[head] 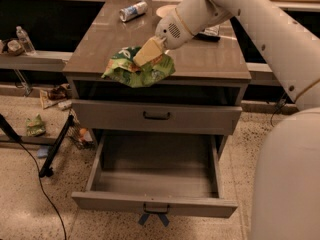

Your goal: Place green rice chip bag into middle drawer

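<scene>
The green rice chip bag is bright green and crumpled, and hangs at the front edge of the cabinet top. My gripper reaches in from the upper right and is shut on the bag's top. The middle drawer stands pulled open below, wide, grey and with nothing in it. Its front carries a dark handle with two bluish strips on the floor below it. The bag is above and behind the open drawer, over the closed grey drawer front.
A blue-and-white can, a cream bowl and a black object lie at the back of the cabinet top. Floor litter and a black stand with a cable are at the left. My white body fills the right.
</scene>
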Controlling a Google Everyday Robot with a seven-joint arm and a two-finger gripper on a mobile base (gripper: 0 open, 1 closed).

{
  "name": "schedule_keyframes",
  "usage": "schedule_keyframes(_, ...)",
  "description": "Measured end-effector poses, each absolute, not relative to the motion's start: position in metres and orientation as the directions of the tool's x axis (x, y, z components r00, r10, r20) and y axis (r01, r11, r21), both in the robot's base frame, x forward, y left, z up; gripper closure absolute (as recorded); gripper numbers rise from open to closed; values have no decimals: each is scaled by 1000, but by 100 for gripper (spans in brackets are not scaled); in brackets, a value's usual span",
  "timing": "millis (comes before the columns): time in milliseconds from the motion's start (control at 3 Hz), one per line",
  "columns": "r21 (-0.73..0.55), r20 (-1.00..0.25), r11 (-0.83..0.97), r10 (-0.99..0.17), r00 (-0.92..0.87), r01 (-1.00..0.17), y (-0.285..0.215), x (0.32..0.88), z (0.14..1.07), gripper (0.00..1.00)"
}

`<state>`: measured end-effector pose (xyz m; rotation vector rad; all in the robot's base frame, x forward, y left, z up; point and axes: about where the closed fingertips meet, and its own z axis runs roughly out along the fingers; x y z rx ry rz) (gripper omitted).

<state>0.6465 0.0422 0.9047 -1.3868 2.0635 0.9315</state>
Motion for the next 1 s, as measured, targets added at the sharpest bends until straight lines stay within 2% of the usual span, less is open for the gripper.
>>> schedule_keyframes(667,345,-697,411,-490,-523,-844,38,593,896,100)
schedule_keyframes(1000,402,-673,482,-421,-608,-779,31,574,851,100)
